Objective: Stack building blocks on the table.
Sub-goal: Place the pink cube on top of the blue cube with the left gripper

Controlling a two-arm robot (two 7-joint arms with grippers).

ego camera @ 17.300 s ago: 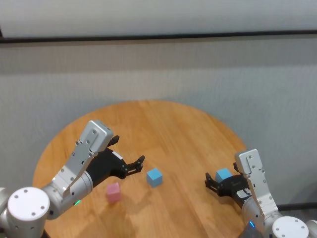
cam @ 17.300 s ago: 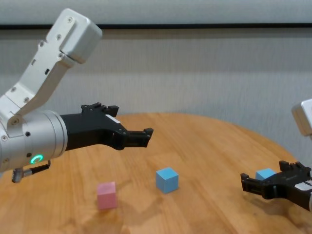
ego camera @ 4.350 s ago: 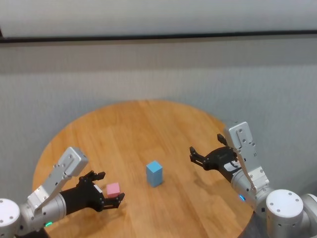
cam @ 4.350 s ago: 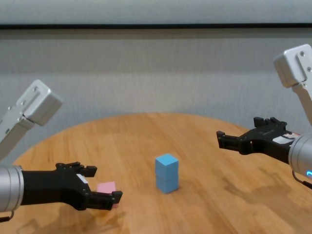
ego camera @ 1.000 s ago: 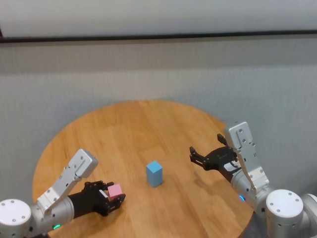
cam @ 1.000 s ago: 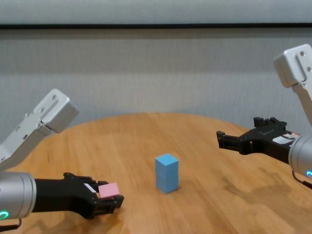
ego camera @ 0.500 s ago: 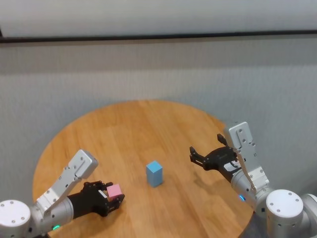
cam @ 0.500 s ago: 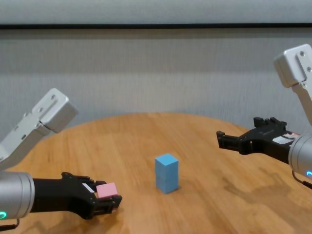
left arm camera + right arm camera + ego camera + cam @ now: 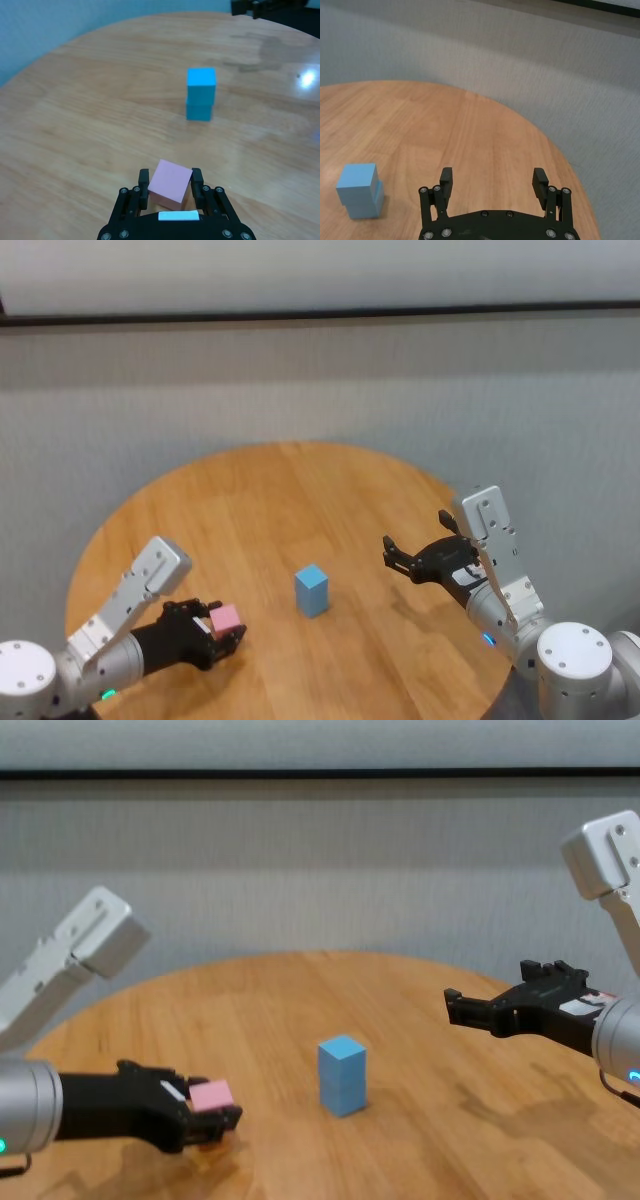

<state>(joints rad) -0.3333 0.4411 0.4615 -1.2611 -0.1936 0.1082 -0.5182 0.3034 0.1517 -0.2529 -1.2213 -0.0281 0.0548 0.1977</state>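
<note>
Two light blue building blocks stand stacked [image 9: 312,590] near the middle of the round wooden table [image 9: 300,495]; the stack also shows in the chest view [image 9: 342,1075] and in both wrist views [image 9: 201,94] [image 9: 361,190]. My left gripper [image 9: 218,632] is shut on the pink block [image 9: 226,617], which it holds a little above the table to the left of the stack [image 9: 211,1096] [image 9: 170,183]. The right gripper [image 9: 392,555] hovers open and empty to the right of the stack [image 9: 455,1005] [image 9: 492,176].
Bare wood-grain tabletop [image 9: 300,1000] lies between the pink block and the stack. A grey wall stands behind the table. The table's round edge [image 9: 555,150] runs close by the right gripper.
My left gripper has come down, gripped the pink block and lifted it slightly. The right arm has set one blue block on the other and moved up and away.
</note>
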